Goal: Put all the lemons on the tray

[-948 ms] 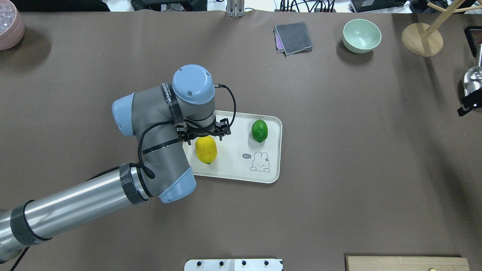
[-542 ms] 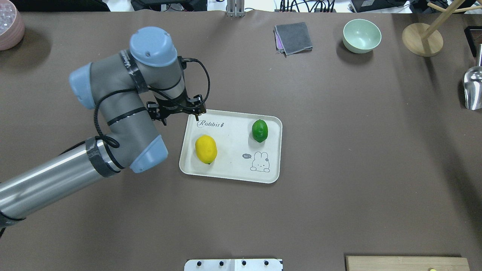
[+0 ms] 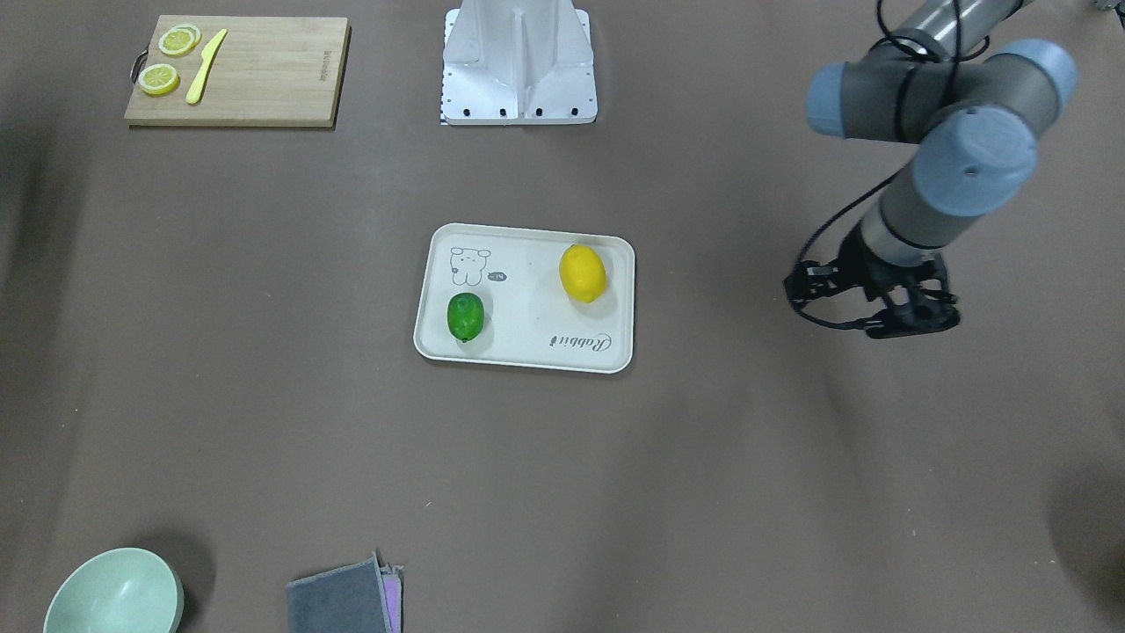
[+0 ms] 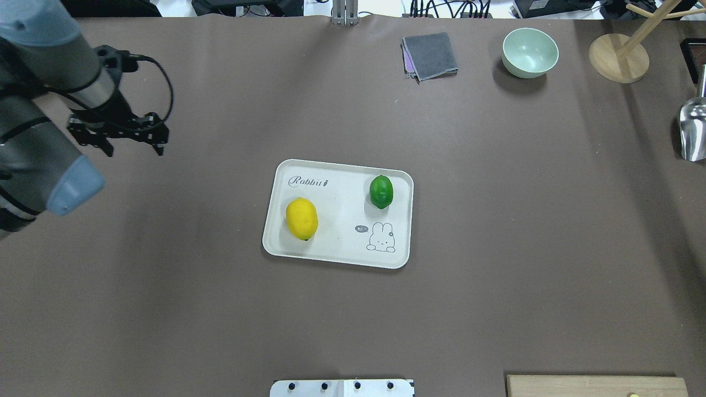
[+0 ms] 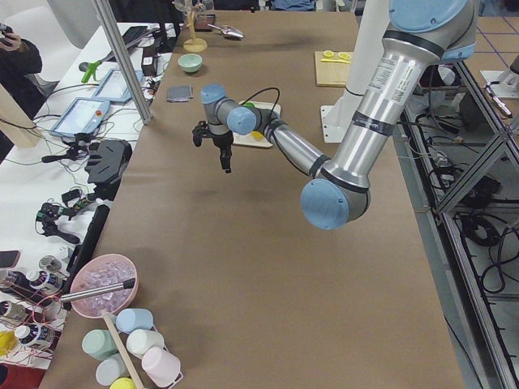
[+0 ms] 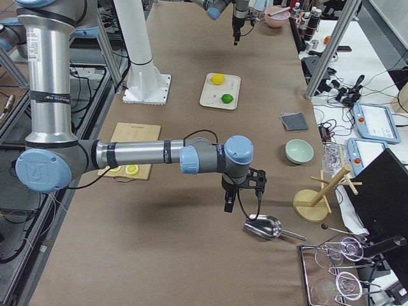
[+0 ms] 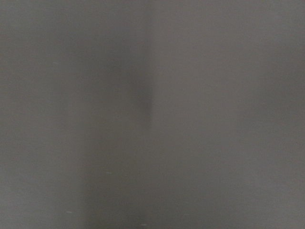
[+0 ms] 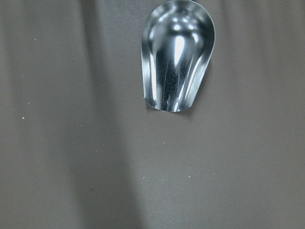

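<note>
Two flat lemon slices [image 3: 159, 79] and a yellow knife [image 3: 205, 66] lie on the wooden cutting board [image 3: 272, 70] at the near right corner of the table [image 4: 496, 309]; these are not task items. Farther in, at the centre of the table, the tray [image 4: 336, 256] lies with its long axis parallel to the near edge and carries both lemons. The yellow lemon [image 4: 301, 219] rests on its left half, toward the near edge. The green lemon [image 4: 381, 191] rests on its right half, toward the far edge. Each lemon's long axis runs near to far, and the two are apart. Farther again, toward the left edge, the left gripper [image 4: 134, 142] hangs above bare table, fingers spread and empty. The tray lies well apart from it, toward the centre and the near edge, with nothing between. The right gripper [image 6: 241, 191] hovers over the metal scoop [image 8: 177, 62] by the right edge; it is open and empty. The left arm is judged nearer the tray, and no lemon appears left to move. Along the far edge stand a folded grey cloth [image 4: 430, 55], a green bowl [image 4: 529, 52] and a wooden stand [image 4: 618, 58].
</note>
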